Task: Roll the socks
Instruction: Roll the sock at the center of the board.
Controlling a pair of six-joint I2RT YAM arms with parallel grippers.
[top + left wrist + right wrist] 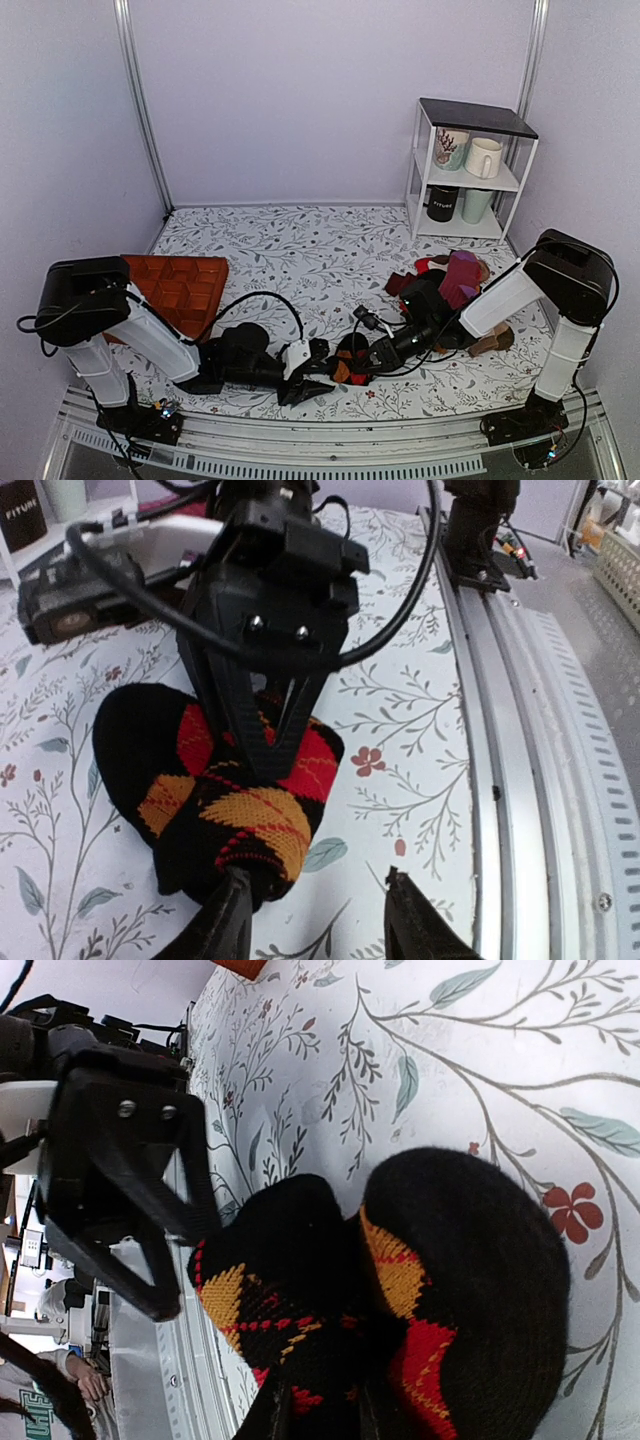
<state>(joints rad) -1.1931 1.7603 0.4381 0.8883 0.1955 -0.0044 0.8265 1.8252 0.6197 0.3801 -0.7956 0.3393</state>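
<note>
Left fingers stand apart at the near end of the rolled socks, one touching; right fingers pinch the bundle on the counter.

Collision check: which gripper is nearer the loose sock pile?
Right. The right gripper sits just near-left of the pile, on the argyle socks; the left gripper is beside them, farther left.

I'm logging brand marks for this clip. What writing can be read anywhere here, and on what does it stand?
"FITURE": white letters on the black mug, which stands on the shelf.
Green letters on a white shirt, in the corner of the right wrist view: cut off, unreadable.
The socks show no writing.
</note>
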